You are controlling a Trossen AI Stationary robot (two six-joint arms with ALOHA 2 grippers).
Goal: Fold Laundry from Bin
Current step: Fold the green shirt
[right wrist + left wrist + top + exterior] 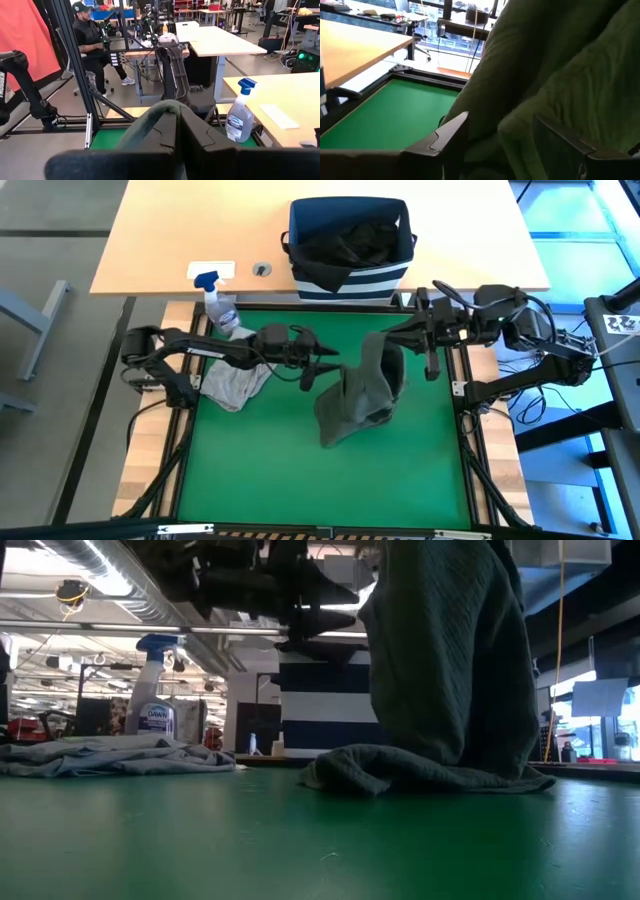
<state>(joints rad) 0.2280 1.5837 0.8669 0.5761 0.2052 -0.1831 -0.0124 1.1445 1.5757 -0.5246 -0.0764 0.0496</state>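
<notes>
Where we look down from above, our right claw (385, 335) pinches the olive garment (358, 395), which hangs below it onto the table (270, 470); our left claw (318, 368) stands spread beside it. One grey garment (232, 383) lies behind that claw. Low view: one spray bottle (156, 700) reads "Dawn".

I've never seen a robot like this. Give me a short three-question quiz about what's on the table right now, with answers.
1. True or false: the right gripper is shut on the dark olive green garment.
2. Which garment lies flat under the left arm? A) black B) light grey C) red
3. Fill in: the black laundry sits inside the striped ____.

Key:
1. True; it holds the garment's top edge up while the rest piles on the green mat. The left gripper is open beside the cloth.
2. B, the light grey garment.
3. bin, holding black laundry.
</notes>
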